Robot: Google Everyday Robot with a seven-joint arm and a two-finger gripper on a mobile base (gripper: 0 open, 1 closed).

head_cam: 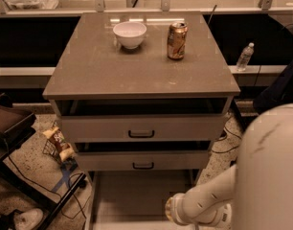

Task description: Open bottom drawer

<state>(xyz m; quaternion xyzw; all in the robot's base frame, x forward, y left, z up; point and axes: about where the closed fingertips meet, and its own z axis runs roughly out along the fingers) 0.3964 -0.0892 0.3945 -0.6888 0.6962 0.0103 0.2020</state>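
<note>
The bottom drawer [137, 195] stands pulled out toward me below the other two fronts. Its flat pale inside shows; its front and handle lie below the picture's lower edge. Above it are the middle drawer front [143, 161] with a small black handle and the tallest front [141, 127] with a larger handle. My white arm [206, 202] reaches from the lower right to a round wrist joint [175, 210] over the open drawer's right front part. The gripper lies beyond that joint, out of view at the bottom edge.
On the cabinet top [137, 75] stand a white bowl [129, 34] and a brown can [176, 40]. A water bottle [244, 56] stands on the ledge at right. A snack bag [58, 145], cables and a dark cart [12, 123] lie at the left.
</note>
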